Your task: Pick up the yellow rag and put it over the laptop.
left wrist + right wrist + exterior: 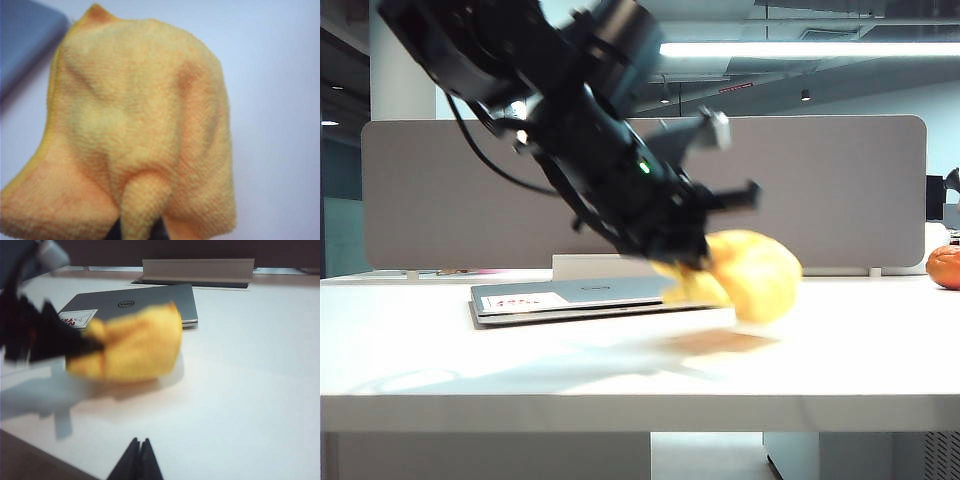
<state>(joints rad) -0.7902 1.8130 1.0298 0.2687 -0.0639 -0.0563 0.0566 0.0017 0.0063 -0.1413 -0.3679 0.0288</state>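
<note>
Left gripper [692, 262] slanted down over the white table [620, 370] from the upper left of the exterior view, jaws pinched tight on the yellow rag [752, 272]. Rag bunched into a rounded lump, hanging forward and downward from the jaw tips, clear of the tabletop with a soft shadow beneath. In the left wrist view, rag [145, 130] filling most of the picture, a narrow fold gathered between the dark fingertips [114, 231] at the edge of the frame, rest of the cloth spreading away from that pinch point. Corner of the laptop [25, 45] visible beyond one edge of the cloth.

Laptop [575, 297] closed and flat on the table, white sticker with red marks [525, 300] on the lid toward the left in the exterior view. Rag at the laptop's right end there, overlapping its near corner in the picture; touching or merely in front, cannot tell. From the right wrist view, rag [132, 347] lifted in front of the lid [145, 302], left gripper [95, 346] blurred and dark beside it.

Right gripper [136, 460] low and well apart from the rag, fingertips pressed together with no gap, nothing between them. Orange fruit [944, 267] at the far right edge of the table.
</note>
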